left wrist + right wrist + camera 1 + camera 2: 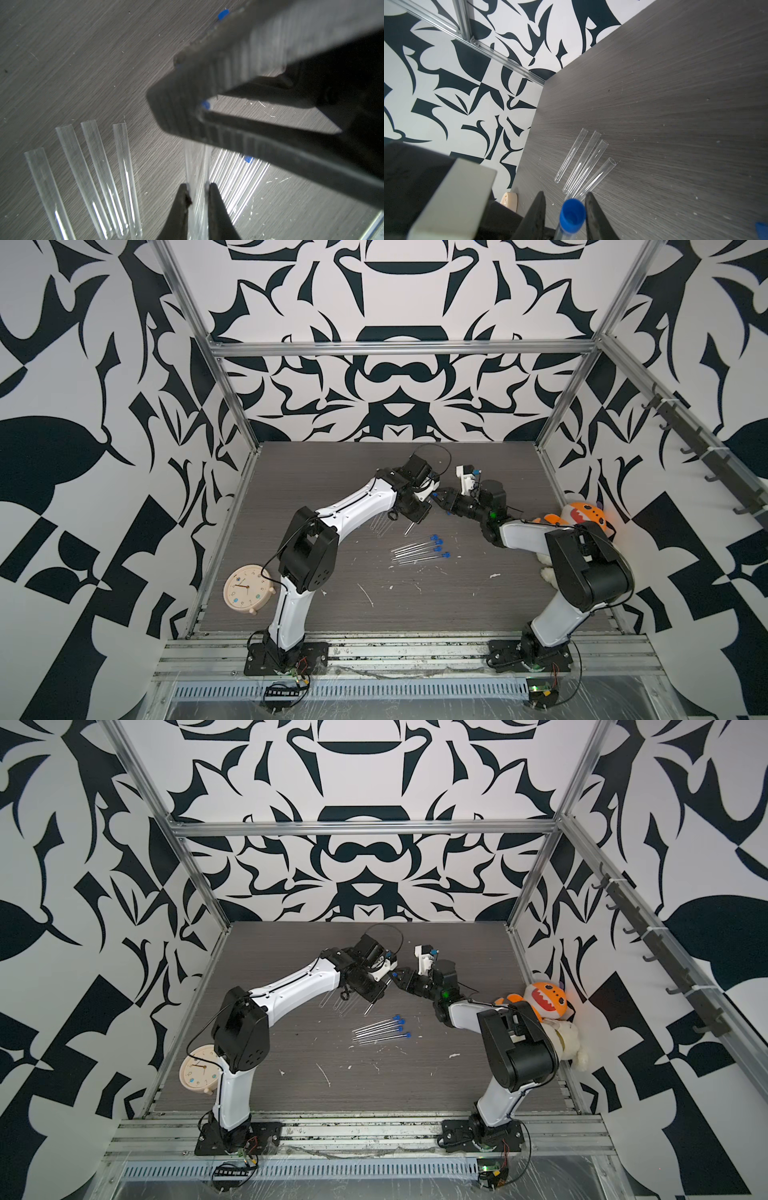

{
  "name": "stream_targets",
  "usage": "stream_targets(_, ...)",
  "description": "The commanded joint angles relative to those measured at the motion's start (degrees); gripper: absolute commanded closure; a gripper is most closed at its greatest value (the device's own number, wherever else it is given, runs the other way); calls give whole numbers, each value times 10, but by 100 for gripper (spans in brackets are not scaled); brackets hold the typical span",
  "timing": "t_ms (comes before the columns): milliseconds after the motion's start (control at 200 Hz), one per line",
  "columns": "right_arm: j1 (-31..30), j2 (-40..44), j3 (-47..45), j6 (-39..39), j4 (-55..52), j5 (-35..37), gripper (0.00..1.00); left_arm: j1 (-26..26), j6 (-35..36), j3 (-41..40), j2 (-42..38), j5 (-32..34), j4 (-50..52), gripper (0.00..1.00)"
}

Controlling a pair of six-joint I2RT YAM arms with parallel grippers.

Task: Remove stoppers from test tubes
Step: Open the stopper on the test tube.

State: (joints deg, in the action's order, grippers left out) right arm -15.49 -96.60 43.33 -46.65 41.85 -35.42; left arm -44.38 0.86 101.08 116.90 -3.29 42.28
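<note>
The dark grey wood-grain table (332, 614) is read as a clock face from a top view, with twelve at the back wall. The white-and-black left arm (357, 506) and right arm (523, 535) rise from the seven and five o'clock edge. They meet nose to nose at about one o'clock of centre, raised off the surface, likely so one can brace while the other pulls. An orange plush toy with a toothy mouth (582, 512) sits at the three o'clock edge. A cream round alarm clock (245, 589) sits at eight. Both are well apart from the work.

The left gripper (197, 186) is clenched on a slim clear test tube (197, 164) part-way along its length, which leaves the capped end sticking out toward its partner. The right gripper (564, 193) straddles that end with its jaws parted. A strip of table shows between one finger and the bright blue plug-shaped stopper (572, 216), so nothing is pinched yet. I judge that closing on this cap and drawing it off is the step in hand.

Four bare clear tubes (583, 164) lie fanned at ten o'clock of centre, under the left arm, and seem to be the finished pile. Four capped tubes (415, 551) lie bundled at centre. Their blue stoppers (439, 542) all point toward three o'clock, handy for the right gripper.
</note>
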Motion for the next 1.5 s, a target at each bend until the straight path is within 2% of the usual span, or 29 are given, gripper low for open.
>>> stream_targets(0, -3, 7, 17, 1, 24, 2, 74, -2, 0, 5, -11, -7, 11, 96)
stream_targets(260, -2, 12, 20, 1, 21, 7, 90, -2, 2, 3, -9, -1, 13, 97)
stream_targets(435, -2, 19, 20, 0, 15, 15, 96, -2, 4, -6, -8, 5, 14, 99)
stream_targets(890, 3, 27, 35, 0, -3, 43, 100, -2, 9, -46, -11, 13, 6, 100)
stream_targets(1090, 14, 26, 31, -22, 18, 45, 100, -2, 9, -54, -14, 14, 4, 100)
stream_targets(1495, 25, 39, 32, -15, 7, 58, 100, -2, 10, -66, -21, 16, 0, 100)
